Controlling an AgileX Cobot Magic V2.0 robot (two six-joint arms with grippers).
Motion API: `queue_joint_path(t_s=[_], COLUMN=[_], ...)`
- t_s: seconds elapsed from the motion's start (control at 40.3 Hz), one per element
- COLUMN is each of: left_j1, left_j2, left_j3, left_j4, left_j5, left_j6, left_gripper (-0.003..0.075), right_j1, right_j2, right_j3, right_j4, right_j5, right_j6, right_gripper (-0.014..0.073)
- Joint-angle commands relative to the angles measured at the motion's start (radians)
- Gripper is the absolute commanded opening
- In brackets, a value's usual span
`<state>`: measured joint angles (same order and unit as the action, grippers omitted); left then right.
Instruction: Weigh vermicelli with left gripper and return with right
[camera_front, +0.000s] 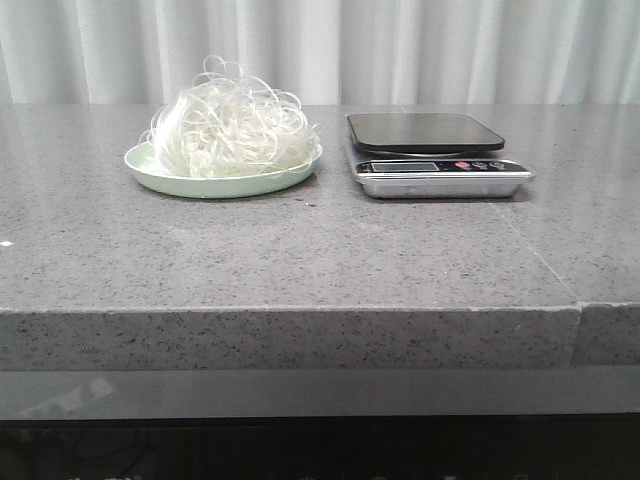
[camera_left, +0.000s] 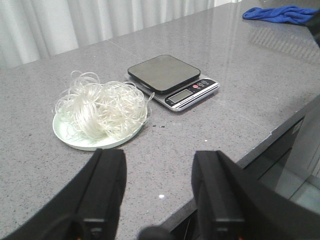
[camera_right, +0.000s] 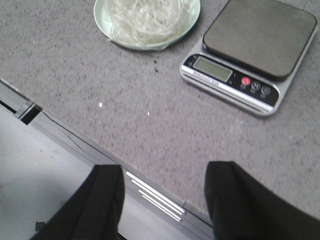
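Note:
The vermicelli (camera_front: 232, 128) is a fluffy white nest on a pale green plate (camera_front: 150, 165) at the table's back left. It also shows in the left wrist view (camera_left: 102, 107) and the right wrist view (camera_right: 147, 17). A kitchen scale (camera_front: 430, 150) with a dark pan stands to its right, with nothing on the pan; it also shows in the left wrist view (camera_left: 170, 80) and the right wrist view (camera_right: 252, 47). My left gripper (camera_left: 159, 160) is open and empty, near the table's front edge, short of the plate. My right gripper (camera_right: 165, 175) is open and empty over the front edge. Neither gripper shows in the front view.
The grey speckled table (camera_front: 300, 250) has a seam on its right part. A blue cloth (camera_left: 277, 13) lies at a far corner in the left wrist view. A white curtain hangs behind the table.

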<state>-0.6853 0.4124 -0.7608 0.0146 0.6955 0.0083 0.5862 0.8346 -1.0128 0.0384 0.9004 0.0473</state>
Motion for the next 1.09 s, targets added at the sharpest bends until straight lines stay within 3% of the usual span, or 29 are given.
queue_joint_path(t_s=[0.0,0.348,0.819,0.919,1.068], left_j1=[-0.005,-0.005,-0.005,-0.005,-0.005], left_j2=[0.012,0.012,0.012,0.012,0.012], left_j3=[-0.024,-0.024,-0.024,-0.024,-0.024], left_j4=[-0.015,-0.015,-0.015,-0.015,-0.015], left_j5=[-0.072,-0.07,-0.067,-0.067,-0.067], left_j6=[-0.008,-0.008,-0.008,-0.008,-0.008], left_gripper=[0.0407,0.0407,0.038,0.0309,0.0201], right_j1=[-0.003,-0.003,-0.003,-0.003,-0.003], right_j2=[-0.089,-0.311,-0.319,-0.319,-0.319], right_j3=[0.039,0.208,0.232,0.232,0.232], right_j4=[-0.01,-0.052,-0.052,-0.052,-0.052], right_j5=[-0.067,-0.064,-0.062,-0.062,-0.062], right_j6=[0.009,0.024,0.024,0.024,0.024], right_gripper=[0.048,0.048,0.0477,0.0424,0.0256])
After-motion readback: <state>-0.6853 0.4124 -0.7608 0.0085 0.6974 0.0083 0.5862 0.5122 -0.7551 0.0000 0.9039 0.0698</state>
